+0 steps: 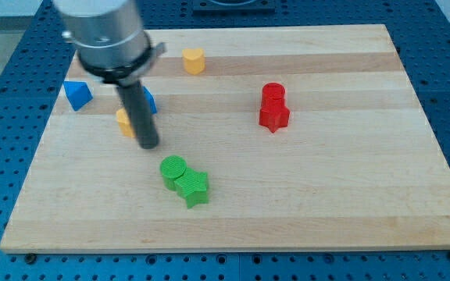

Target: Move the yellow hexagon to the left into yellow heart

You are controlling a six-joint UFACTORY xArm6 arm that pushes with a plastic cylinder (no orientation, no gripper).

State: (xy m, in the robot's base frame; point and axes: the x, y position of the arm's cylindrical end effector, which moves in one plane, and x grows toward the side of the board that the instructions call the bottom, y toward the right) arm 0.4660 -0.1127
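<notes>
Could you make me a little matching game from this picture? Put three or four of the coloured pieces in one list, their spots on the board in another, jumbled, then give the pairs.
Things:
1. green blocks
2. red blocks
3. yellow block by itself
4. blue block at the board's edge

Places:
A. far on the view's left
B. near the view's top
C. right of centre
D. nearest the view's bottom

Pairs: 1-D, 2-C, 3-B, 4-A.

My tip rests just above and left of the green blocks.

Yellow hexagon below-left of yellow heart
</notes>
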